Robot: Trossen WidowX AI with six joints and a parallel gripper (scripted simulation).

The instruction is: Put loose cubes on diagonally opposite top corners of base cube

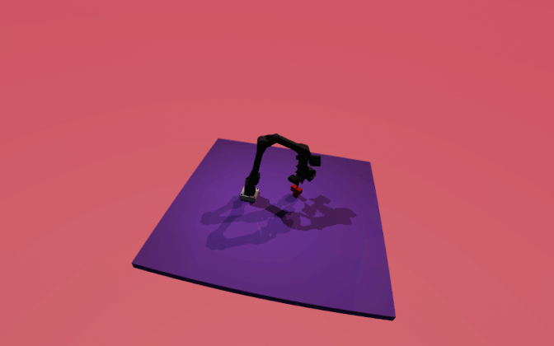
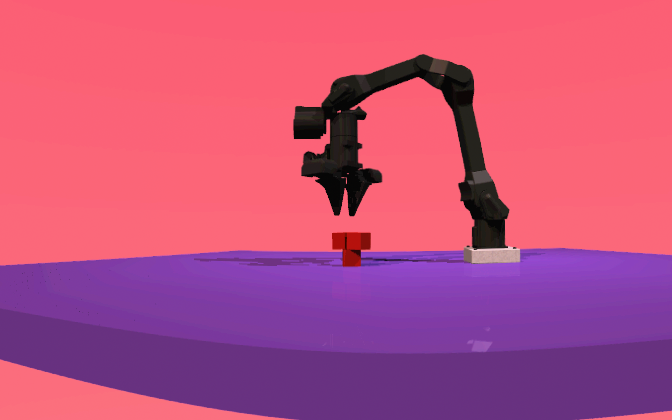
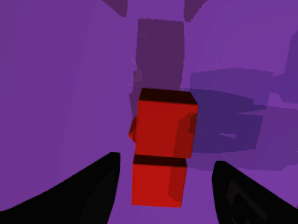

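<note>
Fingers: the gripper (image 1: 297, 184) (image 2: 344, 215) (image 3: 166, 165) has its fingers apart, with nothing between them. It is just above the cubes, near the middle of the side view.
Top cubes: the two top cubes (image 1: 296, 189) (image 2: 359, 241) (image 3: 166, 129) sit side by side and look flat. In the wrist view one is mid-frame, one at the bottom.
Base: the base cube (image 1: 296, 194) (image 2: 351, 258) is under both, low in the middle of the side view.
Gap: the side view shows a dark line between the top cubes, but it may be just shade, so I can't tell if they touch.
What could go wrong: each top cube sticks out past the base. If its middle is too far out, it could tip. If the gripper dips or swings, a finger could bump one off.
Next: best go straight up and away.
Far: the arm's foot (image 1: 249, 198) (image 2: 492, 255) stands well apart, right in the side view.
</note>
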